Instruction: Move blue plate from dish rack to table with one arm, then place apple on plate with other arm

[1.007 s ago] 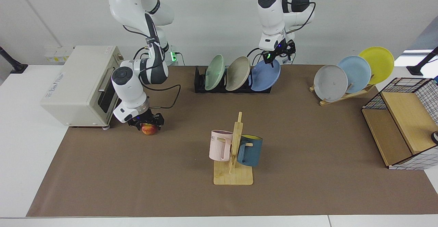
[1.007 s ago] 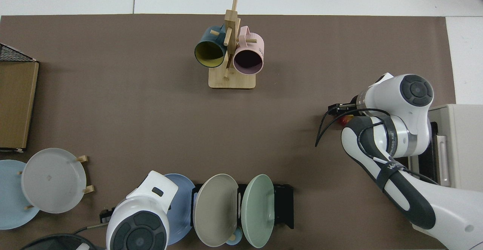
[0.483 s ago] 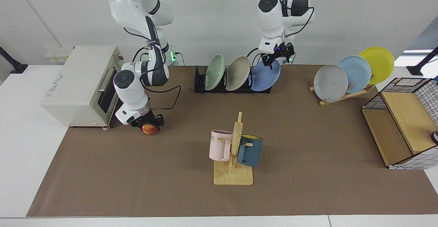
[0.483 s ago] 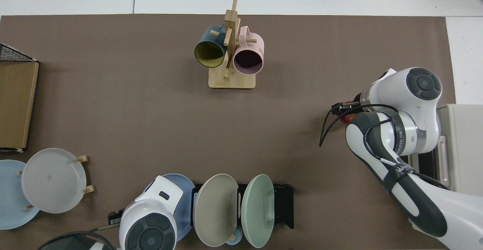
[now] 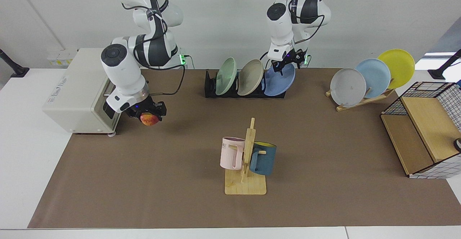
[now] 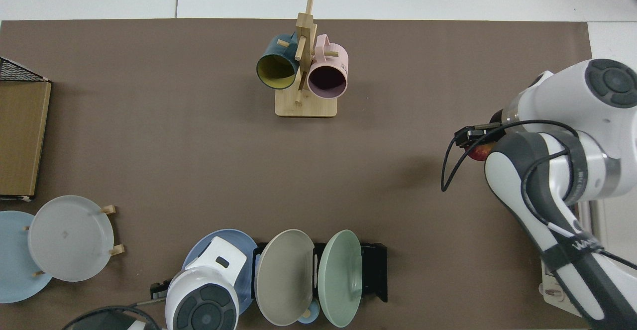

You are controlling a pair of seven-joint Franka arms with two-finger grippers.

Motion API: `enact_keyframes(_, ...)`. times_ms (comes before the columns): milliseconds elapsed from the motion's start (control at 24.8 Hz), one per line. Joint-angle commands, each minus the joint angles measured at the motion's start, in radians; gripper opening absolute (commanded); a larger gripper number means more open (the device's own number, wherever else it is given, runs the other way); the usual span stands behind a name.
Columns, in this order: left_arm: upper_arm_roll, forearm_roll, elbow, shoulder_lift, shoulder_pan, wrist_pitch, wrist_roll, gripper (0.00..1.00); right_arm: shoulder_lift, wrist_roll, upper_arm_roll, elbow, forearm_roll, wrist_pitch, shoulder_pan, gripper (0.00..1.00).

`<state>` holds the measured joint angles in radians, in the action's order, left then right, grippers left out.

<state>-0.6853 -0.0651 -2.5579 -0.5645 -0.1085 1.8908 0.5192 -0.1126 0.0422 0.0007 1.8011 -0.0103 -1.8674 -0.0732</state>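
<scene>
The blue plate [image 5: 280, 82] leans in the end slot of the black dish rack [image 5: 210, 87], also seen from above as blue plate [image 6: 196, 250] and dish rack [image 6: 374, 270]. My left gripper [image 5: 286, 64] sits at the plate's top rim; from above the arm's wrist hides it. My right gripper [image 5: 148, 113] is shut on the apple [image 5: 148, 119] and holds it above the brown mat of the table [image 5: 324, 152], in front of the toaster oven. In the top view, the apple [image 6: 478, 152] peeks out under the right gripper [image 6: 477, 138].
A green plate [image 5: 226, 76] and a beige plate [image 5: 251, 77] share the rack. A toaster oven [image 5: 81, 91] stands beside the apple. A mug stand [image 5: 246, 167] holds two mugs mid-mat. A wooden stand [image 5: 360, 100] holds three plates. A wire basket [image 5: 425, 131] stands at the edge.
The right gripper has lifted the apple off the mat, up and toward the toaster oven. The left arm's wrist has shifted slightly at the blue plate's rim; the plate stays in the rack.
</scene>
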Motion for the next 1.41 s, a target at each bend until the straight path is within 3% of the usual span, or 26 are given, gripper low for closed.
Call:
enact_keyframes(0,0.007,-0.030,-0.025,-0.015,-0.007,0.018,-0.074,0.74,0.083,-0.034,0.001,-0.022,0.015,0.094,0.003,0.00)
enact_keyframes(201,0.007,-0.047,-0.025,-0.011,-0.016,0.019,-0.110,0.68,0.140,-0.033,0.004,-0.022,0.013,0.136,0.001,0.00)
enact_keyframes(322,0.007,-0.047,-0.024,-0.009,-0.033,0.017,-0.137,0.58,0.140,-0.033,0.005,-0.019,0.012,0.131,0.001,0.00)
enact_keyframes(1369,0.007,-0.032,0.021,-0.005,-0.079,-0.013,-0.202,0.21,0.142,-0.033,0.005,-0.019,0.010,0.136,0.004,0.00)
